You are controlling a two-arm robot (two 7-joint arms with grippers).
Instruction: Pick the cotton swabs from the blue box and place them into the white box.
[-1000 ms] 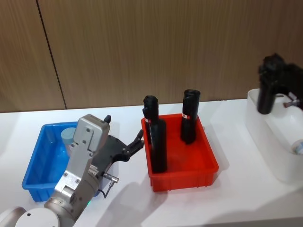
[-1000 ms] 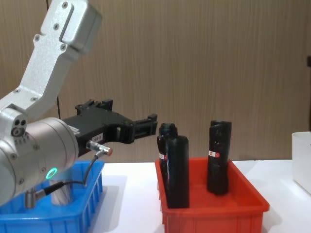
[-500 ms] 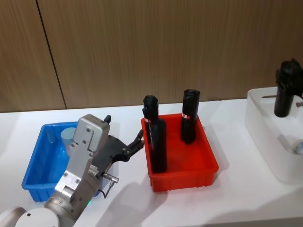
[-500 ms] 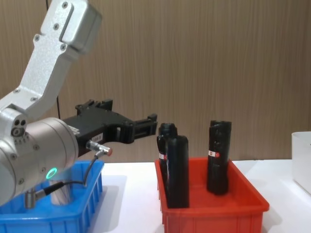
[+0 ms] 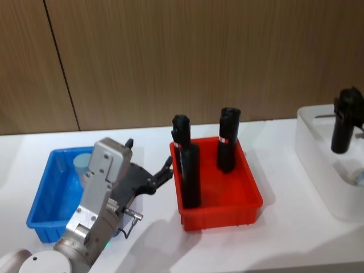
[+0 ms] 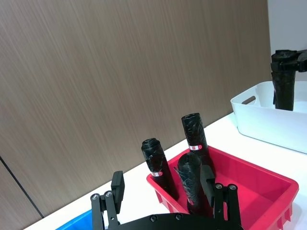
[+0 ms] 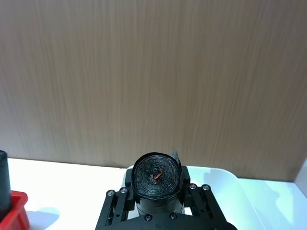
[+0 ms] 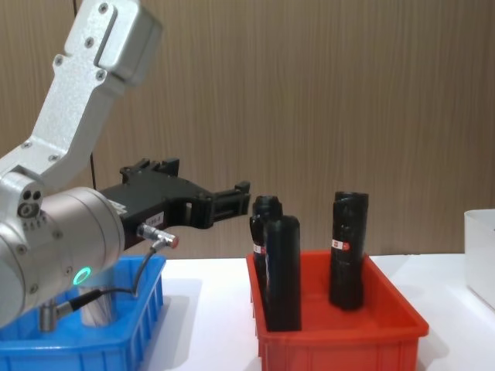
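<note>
Change: over the last second the right gripper (image 5: 348,100) carries its black roll (image 5: 341,131) from high above the white box (image 5: 324,182) down into it, settling low between the walls; the left arm hasn't budged.
Blue box (image 5: 48,196): sits under and behind the left wrist, at the table's left end.
Cotton swabs (image 5: 83,165): one pale-lidded tub stands in the blue box, just behind the left gripper (image 5: 162,173) — that's the item the task wants, and nobody is touching it!
Left gripper: hovers above the gap between the blue box and the red bin (image 5: 219,207), fingers (image 8: 241,188) spread wide and empty, pointing toward the rolls.
Why it waits: parked clear, I'd say, so the other arm can work.
Red bin: just ahead of the left fingertips, three black rolls (image 5: 190,176) standing upright, leaning on the walls to stay up.
Right gripper: clamped on a black roll, held upright from the side, its lower end down inside the white box.
Why upright: a vertical hold lets the roll drop straight between the walls.
White box: directly beneath the right gripper; something pale (image 5: 358,177) lies on its floor near the edge, too small to name.
Mismatch: a roll, not swabs, is going in.
Judgement: release looks imminent.
</note>
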